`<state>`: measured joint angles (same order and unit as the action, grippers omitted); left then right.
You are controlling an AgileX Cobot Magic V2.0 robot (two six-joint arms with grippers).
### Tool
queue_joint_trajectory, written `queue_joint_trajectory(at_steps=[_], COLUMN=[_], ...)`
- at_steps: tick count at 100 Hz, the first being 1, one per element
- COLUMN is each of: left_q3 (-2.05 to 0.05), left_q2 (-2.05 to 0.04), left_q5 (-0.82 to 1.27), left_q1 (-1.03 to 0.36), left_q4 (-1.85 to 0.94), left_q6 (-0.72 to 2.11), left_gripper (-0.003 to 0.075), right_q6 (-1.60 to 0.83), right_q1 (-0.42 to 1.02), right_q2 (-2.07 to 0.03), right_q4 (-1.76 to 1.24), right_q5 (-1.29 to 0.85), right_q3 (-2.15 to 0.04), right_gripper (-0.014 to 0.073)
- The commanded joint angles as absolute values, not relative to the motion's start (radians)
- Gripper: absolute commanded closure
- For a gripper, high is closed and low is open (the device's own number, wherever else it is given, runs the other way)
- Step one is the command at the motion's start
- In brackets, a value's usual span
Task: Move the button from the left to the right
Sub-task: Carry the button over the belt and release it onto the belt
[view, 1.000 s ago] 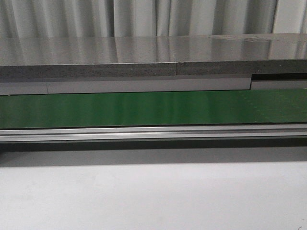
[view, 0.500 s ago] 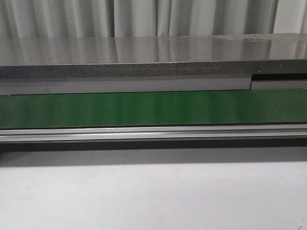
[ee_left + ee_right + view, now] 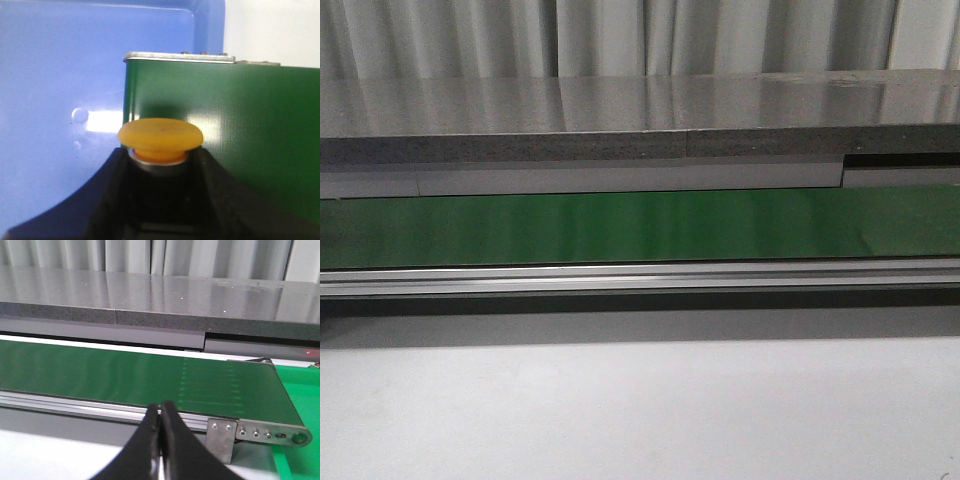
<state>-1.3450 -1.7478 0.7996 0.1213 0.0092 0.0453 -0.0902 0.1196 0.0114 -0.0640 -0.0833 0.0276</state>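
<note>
Button (image 3: pixel 160 137) sits clamped between the black fingers (image 3: pixel 107 200) of the left gripper (image 3: pixel 159 195), its yellow-orange cap standing just past the fingertips. Behind the cap, the green conveyor belt (image 3: pixel 240 135) ends at a metal roller plate, with a blue tray (image 3: pixel 60 75) beside it. Right gripper (image 3: pixel 160 432) holds nothing, its fingers pressed together near the belt's aluminium side rail (image 3: pixel 75 402).

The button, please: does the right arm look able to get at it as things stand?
Probably not: the button sits between the left gripper's fingers, while the right gripper is shut, near the belt, with no button in its view.
</note>
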Motion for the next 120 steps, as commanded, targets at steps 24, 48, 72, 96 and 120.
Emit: queue_joint_trajectory(at_steps=[24,48,72,96,120], left_q3=[-1.358,-1.359,-1.359,-1.359,-1.359], left_q2=[-1.698,-1.721,-1.733,-1.733,-1.683], left_q5=[0.776,0.784,0.785,0.789,0.802], left_q1=[0.111,0.111,0.111,0.111,0.107], left_q4=[0.007,0.0,0.0,0.0,-0.056], left_q6=[0.069,0.069,0.069,0.069,0.096], left_gripper=[0.0738,0.0671,0.0386,0.024,0.0236], right_q6=[-0.093,-0.093,-0.093,-0.093,-0.093], right_q1=[0.119,0.119,0.119,0.119,0.119], right_q2=[0.03,0.03,0.03,0.03,0.03], right_q4=[-0.066,-0.066,-0.066,-0.066,-0.066], right_q5=[-0.006,-0.006,-0.006,-0.006,-0.006], right_q3=[0.012,0.012,0.012,0.012,0.012], right_gripper=[0.0662,0.0662,0.0662,0.0662,0.0662])
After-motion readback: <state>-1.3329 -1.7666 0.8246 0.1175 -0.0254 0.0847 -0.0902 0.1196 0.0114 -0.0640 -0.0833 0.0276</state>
